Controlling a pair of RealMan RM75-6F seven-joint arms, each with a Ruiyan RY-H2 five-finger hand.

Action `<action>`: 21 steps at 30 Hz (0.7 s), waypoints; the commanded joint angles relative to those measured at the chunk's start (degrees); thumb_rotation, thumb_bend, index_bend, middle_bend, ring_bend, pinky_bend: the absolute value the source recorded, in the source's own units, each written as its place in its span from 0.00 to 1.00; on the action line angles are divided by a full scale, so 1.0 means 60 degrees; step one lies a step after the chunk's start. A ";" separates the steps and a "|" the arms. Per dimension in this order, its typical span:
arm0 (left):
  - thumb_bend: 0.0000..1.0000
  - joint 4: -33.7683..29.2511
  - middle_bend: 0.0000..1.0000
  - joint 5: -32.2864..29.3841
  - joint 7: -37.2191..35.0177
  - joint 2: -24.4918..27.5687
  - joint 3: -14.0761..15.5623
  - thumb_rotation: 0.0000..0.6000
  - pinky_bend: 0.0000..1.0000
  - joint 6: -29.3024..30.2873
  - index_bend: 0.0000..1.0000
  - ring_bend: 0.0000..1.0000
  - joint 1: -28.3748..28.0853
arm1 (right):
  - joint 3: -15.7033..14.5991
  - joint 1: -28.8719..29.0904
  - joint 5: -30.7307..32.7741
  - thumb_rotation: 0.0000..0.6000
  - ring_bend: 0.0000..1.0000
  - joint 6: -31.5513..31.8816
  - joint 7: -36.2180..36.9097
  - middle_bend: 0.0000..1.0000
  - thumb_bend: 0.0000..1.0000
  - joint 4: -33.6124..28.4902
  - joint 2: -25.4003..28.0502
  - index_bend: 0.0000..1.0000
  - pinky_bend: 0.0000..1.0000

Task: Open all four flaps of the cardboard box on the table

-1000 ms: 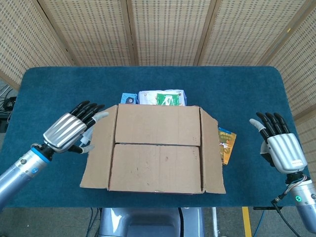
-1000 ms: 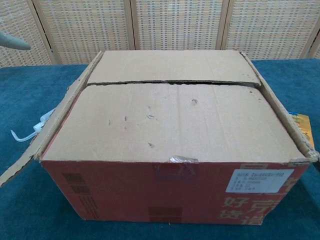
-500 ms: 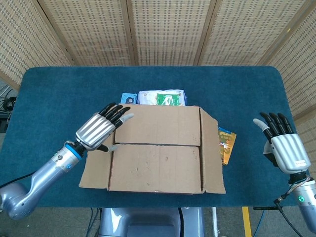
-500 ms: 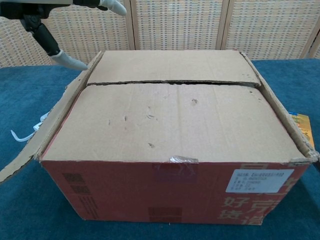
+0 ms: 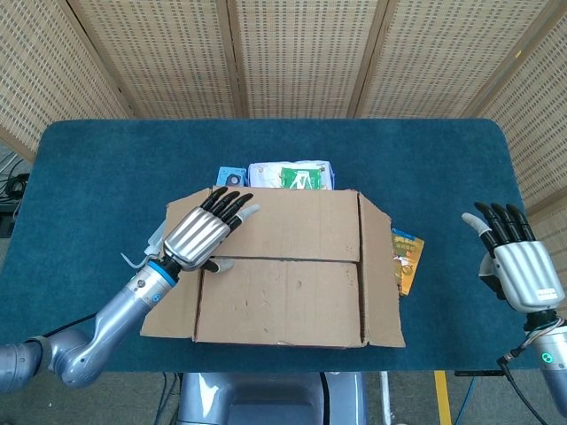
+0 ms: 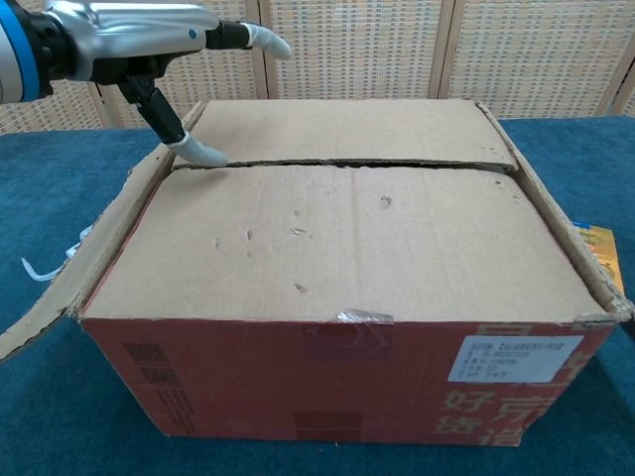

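Over the last second my left hand [image 5: 197, 236] has swung in from beside the box [image 5: 282, 270] to hover over its left top corner, while my right hand [image 5: 516, 262] has drifted slightly back toward the counter's near right edge. Left fingers [image 5: 226, 203] are spread and hold nothing; from the chest view the thumb tip [image 6: 201, 151] is down at the seam [image 6: 337, 164] between the two long flaps, touching or nearly touching it. My right hand is also spread and empty, well apart from the box.

The box sits mid-counter [image 5: 97, 168], nearer the front edge, with the far flap [image 5: 283, 224] and near flap [image 5: 279, 301] lying flat. The two side flaps already splay outward (the left flap [image 6: 94, 263] more so). Small packets [image 5: 291, 175] lie behind the box and another [image 5: 407, 259] by its right side.

My worry is that the thumb skates along the seam without catching an edge, since the flaps meet tightly. If I press down instead of hooking under, I only push the flaps inward. Lifting one flap single-handed could also drag or tip the box, as nothing braces it on the right.
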 commanded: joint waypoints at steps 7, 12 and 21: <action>0.16 0.0423 0.00 -0.0465 0.0430 -0.0540 0.0108 0.86 0.00 0.0141 0.00 0.00 -0.0259 | 0.0008 -0.0047 0.0069 1.00 0.00 0.0013 0.0088 0.07 0.98 0.0101 0.0017 0.14 0.00; 0.16 0.0667 0.00 -0.0517 0.0609 -0.0769 0.0152 0.86 0.00 0.0231 0.00 0.00 -0.0369 | 0.0011 -0.0069 0.0089 1.00 0.00 0.0021 0.0130 0.07 0.98 0.0145 0.0007 0.14 0.00; 0.17 0.0979 0.00 -0.0642 0.0715 -0.1072 0.0097 0.86 0.00 0.0455 0.00 0.00 -0.0455 | 0.0022 -0.0112 0.0133 1.00 0.00 0.0057 0.0188 0.07 0.98 0.0214 -0.0002 0.14 0.00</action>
